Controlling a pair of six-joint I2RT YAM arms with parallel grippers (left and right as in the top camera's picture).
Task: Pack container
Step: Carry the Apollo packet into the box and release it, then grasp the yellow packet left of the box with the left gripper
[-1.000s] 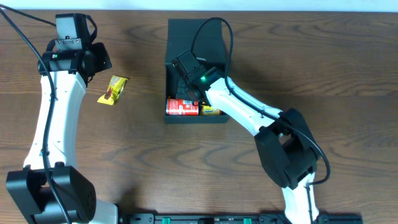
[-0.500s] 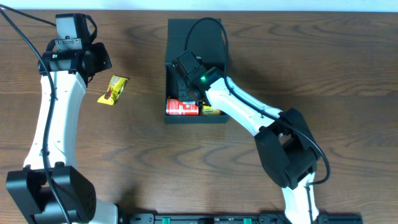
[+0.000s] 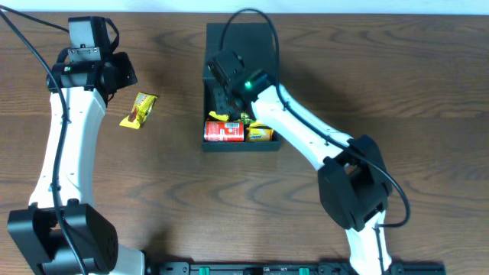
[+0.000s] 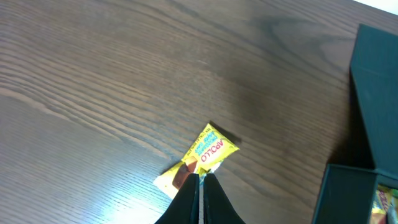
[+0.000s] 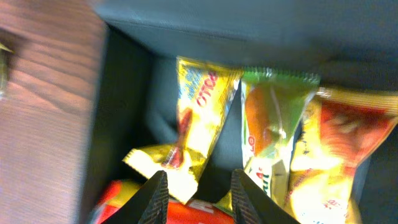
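The container [image 3: 241, 147], a square black box with its flap lid lying open at the far side, stands at mid-table. Inside lie a red can [image 3: 224, 131] and yellow snack packets [image 3: 260, 134]. My right gripper [image 3: 224, 99] hovers over the box's left part, open. In the right wrist view it [image 5: 200, 186] is empty, just above a yellow packet [image 5: 189, 118] and the red can [image 5: 208, 216]. Another yellow packet [image 3: 138, 109] lies on the table to the left. My left gripper [image 3: 124, 76] is shut and empty, its tips [image 4: 200, 179] high above the table.
A green packet [image 5: 272, 124] and a yellow-red packet [image 5: 341, 149] lie side by side in the box. The box's corner [image 4: 348, 193] and lid [image 4: 373, 87] show at the right of the left wrist view. The rest is bare dark wood table [image 3: 397, 84].
My right gripper has opened and drawn back toward the far side of the box, leaving a yellow packet inside beside the can. The left arm has not moved.
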